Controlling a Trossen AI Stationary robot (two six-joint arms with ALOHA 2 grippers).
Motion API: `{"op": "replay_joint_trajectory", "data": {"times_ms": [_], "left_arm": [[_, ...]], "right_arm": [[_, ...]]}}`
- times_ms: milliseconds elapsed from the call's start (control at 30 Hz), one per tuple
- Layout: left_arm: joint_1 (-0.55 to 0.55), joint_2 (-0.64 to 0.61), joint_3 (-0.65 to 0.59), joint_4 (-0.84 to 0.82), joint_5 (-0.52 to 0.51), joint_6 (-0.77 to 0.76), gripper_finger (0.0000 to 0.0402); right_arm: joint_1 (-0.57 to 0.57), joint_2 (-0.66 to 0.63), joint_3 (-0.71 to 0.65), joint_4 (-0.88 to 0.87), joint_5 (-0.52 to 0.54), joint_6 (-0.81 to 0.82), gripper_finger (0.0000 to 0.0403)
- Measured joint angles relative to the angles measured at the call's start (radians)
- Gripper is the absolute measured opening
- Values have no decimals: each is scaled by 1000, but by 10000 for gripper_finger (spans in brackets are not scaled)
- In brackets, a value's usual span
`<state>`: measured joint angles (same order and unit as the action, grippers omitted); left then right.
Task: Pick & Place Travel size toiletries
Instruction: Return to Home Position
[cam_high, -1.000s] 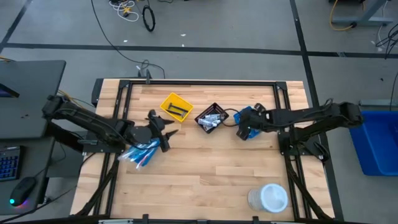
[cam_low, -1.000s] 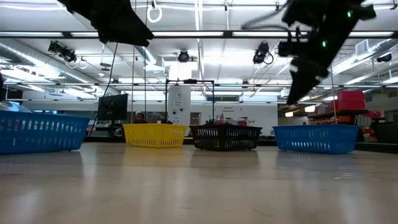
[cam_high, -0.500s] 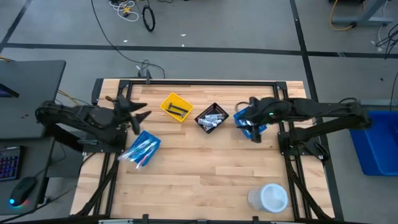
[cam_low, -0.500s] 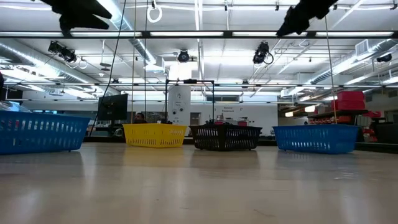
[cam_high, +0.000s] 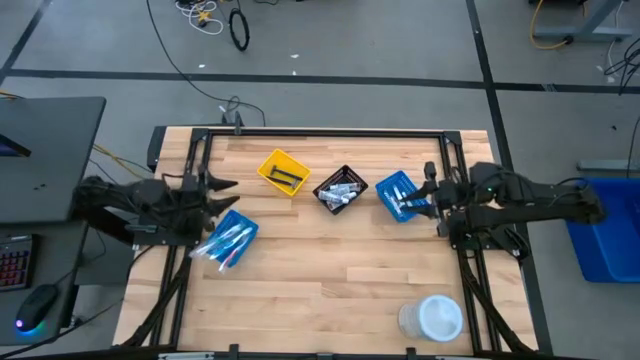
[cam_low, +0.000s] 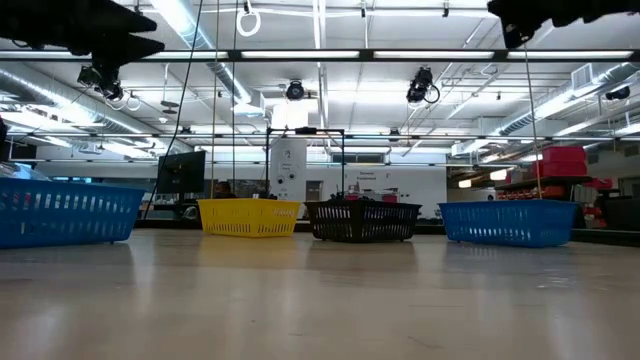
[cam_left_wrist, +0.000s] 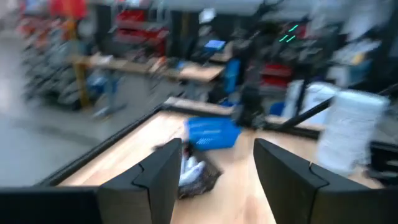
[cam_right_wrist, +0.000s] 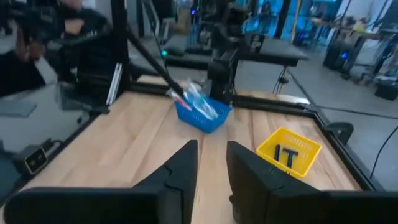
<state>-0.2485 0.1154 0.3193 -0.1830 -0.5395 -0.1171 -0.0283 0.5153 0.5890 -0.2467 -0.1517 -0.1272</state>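
With the toiletries (cam_high: 338, 193) lying in the black bin (cam_high: 358, 181) and the blue bins (cam_high: 247, 222) flanking it, only a bin clipped in a low swing is risked — by the left gripper (cam_high: 226, 189), about half open, or the right gripper (cam_high: 428, 193), narrowly parted.

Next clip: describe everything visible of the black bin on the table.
The black bin is a small open-topped basket with slotted, plastic-looking walls. It stands upright on the wooden table, turned cornerwise, between the yellow bin and the right blue bin, apart from both. Several pale tubes lie piled inside it. Nothing else touches it.
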Motion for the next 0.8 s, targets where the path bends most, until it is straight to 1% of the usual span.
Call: {"op": "replay_joint_trajectory", "data": {"times_ms": [67, 200, 267, 433, 567, 700, 800], "left_arm": [[0, -39, -41, 62, 43, 36, 208], [0, -98, -80, 71, 47, 55, 208], [0, -116, -105, 85, 75, 81, 208], [4, -112, -175, 186, 116, 103, 208], [14, -111, -201, 208, 120, 96, 208], [28, -111, -258, 300, 195, 93, 208], [41, -112, -274, 312, 201, 76, 208]], "right_arm": [[-5, -55, -46, 24, -2, 17, 90], [-5, -145, -106, 33, -7, 34, 86], [-5, -180, -128, 36, -8, 37, 85], [-5, -247, -173, 35, -8, 35, 86], [-5, -295, -224, 34, -9, 18, 82], [-5, -348, -279, 68, -9, 13, 83], [-5, -389, -311, 72, -9, 6, 81]]}}
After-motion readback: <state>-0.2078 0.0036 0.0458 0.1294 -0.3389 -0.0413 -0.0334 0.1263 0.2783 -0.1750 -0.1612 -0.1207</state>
